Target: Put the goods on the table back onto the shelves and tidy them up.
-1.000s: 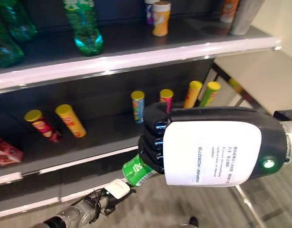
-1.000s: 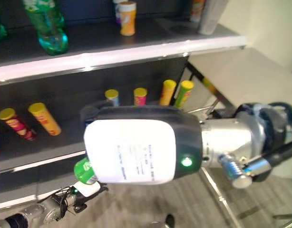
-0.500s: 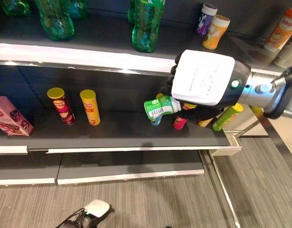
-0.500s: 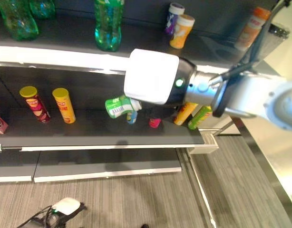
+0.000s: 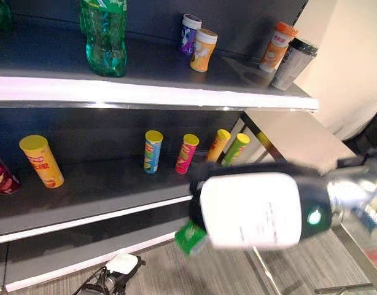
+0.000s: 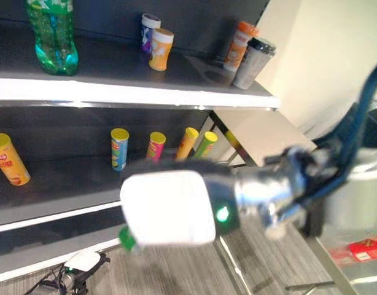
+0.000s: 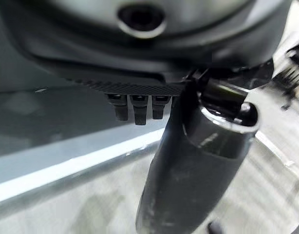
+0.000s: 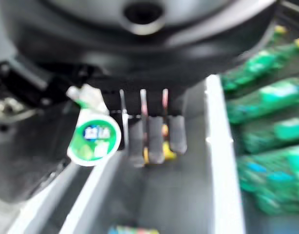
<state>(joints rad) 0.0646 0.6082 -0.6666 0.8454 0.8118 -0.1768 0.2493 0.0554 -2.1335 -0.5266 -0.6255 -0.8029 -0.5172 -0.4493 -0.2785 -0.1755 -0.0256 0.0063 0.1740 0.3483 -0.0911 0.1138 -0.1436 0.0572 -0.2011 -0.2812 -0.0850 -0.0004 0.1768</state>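
Grips a small green bottle [image 5: 190, 238] in the right hand [image 5: 250, 209], with fingers [image 8: 149, 139] curled round it. Holds it up in the air, on the near side of the shelves and over the grey floor [image 5: 176, 276]. Keeps the bottle slanted, its long way running from inside the hand down to the left, so one end pokes out under the hand. Shows a round green end [image 8: 94, 141] beside the fingers in the right wrist view.

Shows the left hand [image 7: 198, 161] in its own wrist view; it is open.

Farther off, finds the lower shelf [image 5: 115, 206] with tall tubes on it: yellow [image 5: 41, 161] at the left, then blue [image 5: 153, 150], pink [image 5: 187, 153], orange [image 5: 218, 144] and light green [image 5: 236, 149], the last three leaning. Higher up, finds the top shelf [image 5: 176, 95] with a big green bottle [image 5: 105, 37] and four small cups [image 5: 204, 49] to its right.
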